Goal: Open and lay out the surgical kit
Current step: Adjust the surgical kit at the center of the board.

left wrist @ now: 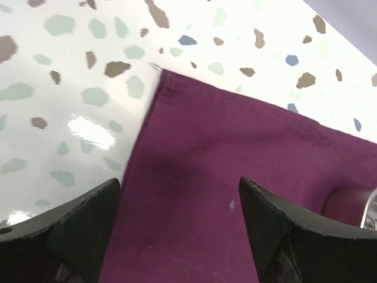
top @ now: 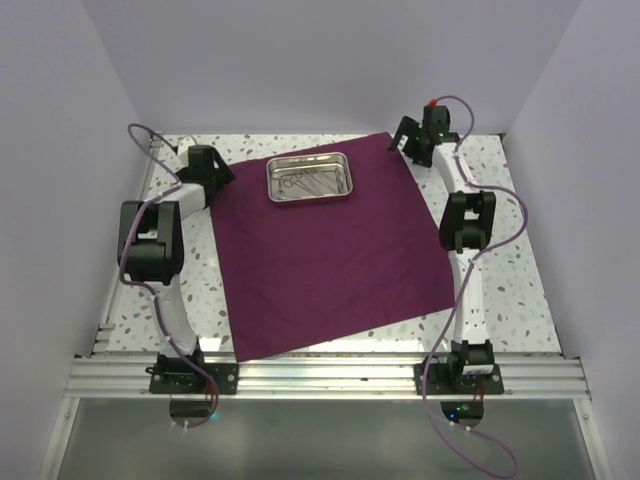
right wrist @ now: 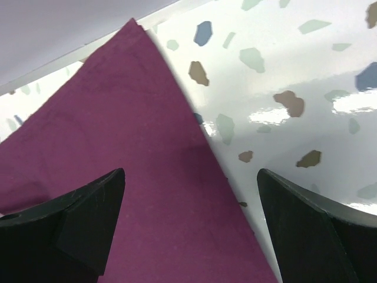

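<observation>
1. Currently the left gripper (left wrist: 179, 194) is spread wide with nothing between its two fingers (left wrist: 82, 221). It hangs over a hemmed corner of the cloth (left wrist: 224, 159), which shows in the upper centre of the left wrist view.
2. Likewise, the right gripper (right wrist: 191, 188) is spread wide and empty. It hangs over another cloth corner that points to the upper left of the right wrist view.
3. One purple cloth lies flat across the middle of the top view, on the speckled table (top: 500, 280).
4. One steel tray (top: 350, 178) sits on the far part of the cloth, in the upper centre of the top view, between the two grippers.
5. Silver instruments (top: 305, 183) lie inside the tray, too small to count.
</observation>
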`<state>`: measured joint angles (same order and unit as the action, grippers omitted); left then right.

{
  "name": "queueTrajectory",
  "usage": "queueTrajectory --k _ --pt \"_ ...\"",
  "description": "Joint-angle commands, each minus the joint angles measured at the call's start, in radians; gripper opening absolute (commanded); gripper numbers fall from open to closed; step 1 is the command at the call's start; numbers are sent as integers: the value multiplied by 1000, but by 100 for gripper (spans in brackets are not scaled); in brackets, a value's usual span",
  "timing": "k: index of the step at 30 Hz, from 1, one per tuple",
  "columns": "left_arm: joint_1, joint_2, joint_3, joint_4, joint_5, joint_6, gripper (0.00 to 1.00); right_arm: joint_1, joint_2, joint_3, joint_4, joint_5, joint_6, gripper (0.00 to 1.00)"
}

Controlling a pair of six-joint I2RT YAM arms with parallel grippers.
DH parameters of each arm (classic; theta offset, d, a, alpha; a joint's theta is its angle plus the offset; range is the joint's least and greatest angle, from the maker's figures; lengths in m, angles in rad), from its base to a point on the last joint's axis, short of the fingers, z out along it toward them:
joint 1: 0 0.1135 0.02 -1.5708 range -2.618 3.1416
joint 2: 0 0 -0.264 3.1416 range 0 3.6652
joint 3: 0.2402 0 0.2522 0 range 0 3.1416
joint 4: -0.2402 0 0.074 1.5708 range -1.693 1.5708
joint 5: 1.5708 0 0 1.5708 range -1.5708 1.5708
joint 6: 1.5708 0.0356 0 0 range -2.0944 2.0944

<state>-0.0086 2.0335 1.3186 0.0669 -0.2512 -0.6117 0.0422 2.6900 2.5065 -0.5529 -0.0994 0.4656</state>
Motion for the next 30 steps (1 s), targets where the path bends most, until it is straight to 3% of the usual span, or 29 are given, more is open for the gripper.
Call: queueTrajectory --k 1,4,7,13,14,19,20,22,24,27,28,30 --pt "6 -23 37 -65 -86 9 85 -1 22 17 36 -97 53 99" --pt "6 19 62 -122 -79 -2 83 1 30 2 53 -131 73 97" --pt "6 31 82 -137 -62 0 80 2 28 -28 73 -149 84 88" --pt "2 79 133 -187 -31 -10 68 15 34 -37 90 -177 102 60" --pt "1 86 131 -185 -28 -13 67 19 34 -38 90 -177 104 48" --pt "-17 123 119 -191 -31 -25 63 24 25 -60 94 -169 102 24" --pt "-17 137 128 -202 -30 -31 60 24 21 -63 93 -163 97 12" --pt "-21 142 149 -228 -48 -31 51 24 2 -81 84 -137 93 1" --pt "-21 171 197 -269 -46 -33 44 18 -15 -107 79 -120 91 0" --pt "-22 215 260 -311 -31 -23 19 2 -64 -173 93 -88 105 0" --pt "-22 221 271 -317 -30 -20 4 -2 -91 -192 94 -74 110 0" --pt "-22 234 290 -320 -30 -14 0 -22 -122 -234 100 -34 122 0"
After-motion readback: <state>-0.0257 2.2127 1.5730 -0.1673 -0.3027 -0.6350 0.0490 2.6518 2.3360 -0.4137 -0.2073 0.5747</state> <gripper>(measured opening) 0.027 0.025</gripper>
